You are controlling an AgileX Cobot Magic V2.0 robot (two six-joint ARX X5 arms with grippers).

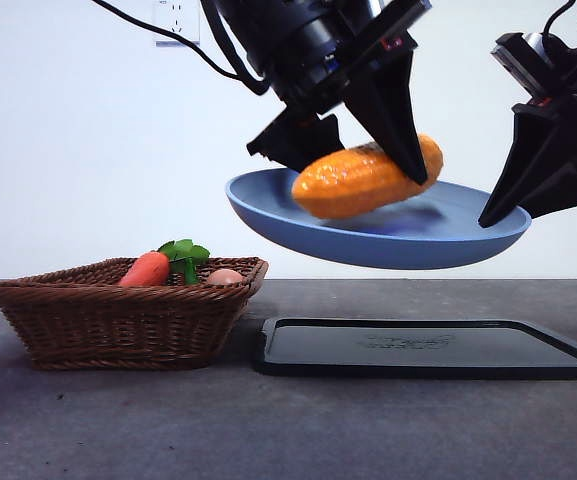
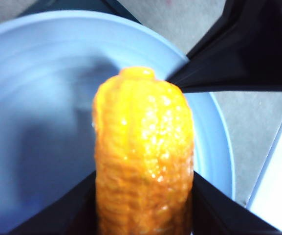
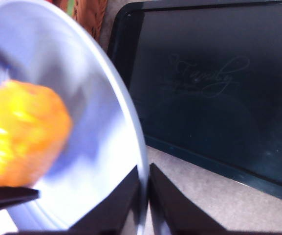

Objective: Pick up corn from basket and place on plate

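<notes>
Two hands are busy, and both are up in the air. From the front, the left hand [image 1: 373,165] comes down from above with its black jaws clamped across the corn [image 1: 366,180], which hangs just over the plate [image 1: 388,245], close to the surface though I cannot tell if it touches. The plate itself is off the counter [image 1: 288,430], tilted, with the right hand [image 1: 508,205] pinching its far rim. Below sit the black tray [image 1: 428,350] and the basket [image 1: 118,315], where the carrot [image 1: 148,268] and a small pale ball [image 1: 224,276] remain.

Over to the left wrist view: the corn [image 2: 143,156] fills the gap between the jaws, gripped near one end, tip pointing out across the blue plate [image 2: 38,107]. That glossy, bumpy skin looks slick, so a firm grip seems the right call; it looks rigid and light, likely plastic.

Now the right wrist view: jaws together on the plate's rim [image 3: 138,147], corn [image 3: 21,132] blurred above the dish, tray [image 3: 214,98] underneath. A thin rim hold on a tilted plate looks like it could slip, and a round cob may roll once released.
</notes>
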